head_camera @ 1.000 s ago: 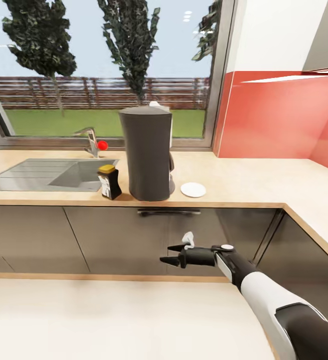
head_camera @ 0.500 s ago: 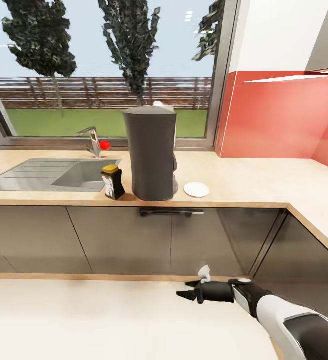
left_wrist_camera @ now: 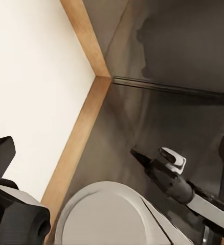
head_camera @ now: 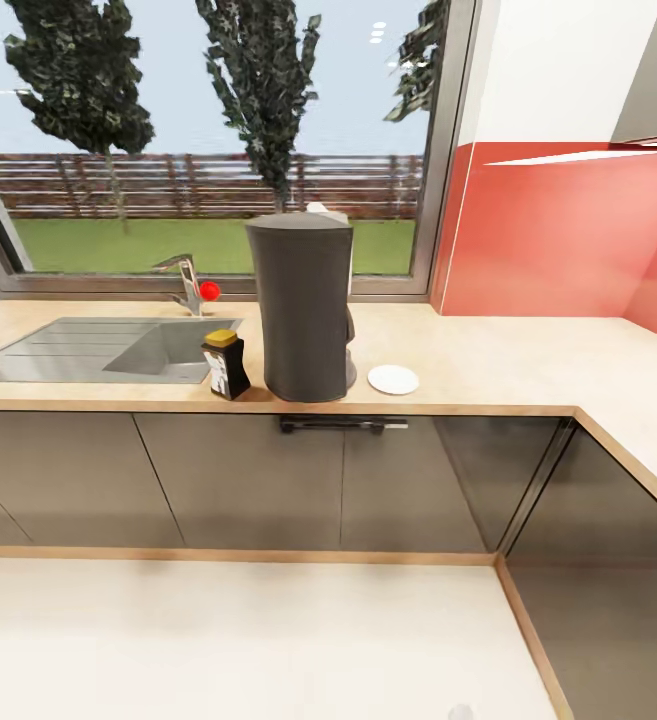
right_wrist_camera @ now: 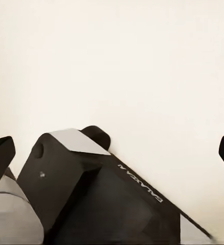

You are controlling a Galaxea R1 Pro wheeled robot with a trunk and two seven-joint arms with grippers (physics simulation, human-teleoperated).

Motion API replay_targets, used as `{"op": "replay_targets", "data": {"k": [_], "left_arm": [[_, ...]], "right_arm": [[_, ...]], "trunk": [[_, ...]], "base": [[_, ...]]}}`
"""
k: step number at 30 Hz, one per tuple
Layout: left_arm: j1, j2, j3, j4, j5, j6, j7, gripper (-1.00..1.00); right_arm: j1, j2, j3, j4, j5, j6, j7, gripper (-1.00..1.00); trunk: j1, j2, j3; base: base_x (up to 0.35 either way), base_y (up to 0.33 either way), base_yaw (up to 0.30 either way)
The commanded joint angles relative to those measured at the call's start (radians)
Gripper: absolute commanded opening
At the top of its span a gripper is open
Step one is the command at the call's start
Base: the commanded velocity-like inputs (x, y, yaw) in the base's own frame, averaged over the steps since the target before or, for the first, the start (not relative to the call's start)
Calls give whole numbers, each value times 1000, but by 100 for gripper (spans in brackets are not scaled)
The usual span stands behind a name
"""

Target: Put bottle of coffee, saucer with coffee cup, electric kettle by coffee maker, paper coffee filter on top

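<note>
The tall charcoal coffee maker (head_camera: 303, 305) stands on the beige countertop (head_camera: 488, 360). The bottle of coffee (head_camera: 225, 365) is close on its left and the white saucer (head_camera: 393, 379) close on its right, bare. A bit of white peeks over the maker's top; I cannot tell whether it is the paper coffee filter. The coffee cup and electric kettle are out of view. My left gripper (left_wrist_camera: 112, 153) is open, low by the cabinets. The left wrist view catches my right gripper (left_wrist_camera: 137, 153) near the floor. The right gripper (right_wrist_camera: 112, 153) is open, with nothing between its fingers.
A steel sink (head_camera: 98, 345) with a red-knobbed tap (head_camera: 206, 290) lies left of the bottle. Glossy dark cabinets (head_camera: 318, 480) run below and turn a corner at the right. A red splashback (head_camera: 568, 230) stands behind. Pale floor (head_camera: 238, 630) spreads in front.
My right arm has sunk steadily and dropped out of the head view. The camera shifted slightly at first. The maker, bottle and saucer have stayed put.
</note>
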Motion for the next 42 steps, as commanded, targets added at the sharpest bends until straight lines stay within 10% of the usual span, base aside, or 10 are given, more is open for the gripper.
{"op": "replay_targets", "data": {"k": [1, 4, 28, 42], "left_arm": [[0, 0, -4, 0, 6, 10, -1, 100], [0, 0, 36, 0, 6, 10, 25, 100], [0, 0, 58, 0, 6, -6, 64, 100], [0, 2, 83, 39, 6, -5, 64, 100]], "right_arm": [[3, 0, 7, 2, 7, -6, -5, 100], [15, 3, 6, 3, 84, -11, -33, 100], [17, 11, 7, -1, 121, -7, -37, 100], [41, -85, 2, 24, 115, -7, -268, 100]], "trunk": [[0, -1, -1], [0, -1, -1], [0, -1, -1], [0, -1, -1]], "base": [[0, 0, 0], [0, 0, 0], [16, 24, 140], [127, 275, 18]]}}
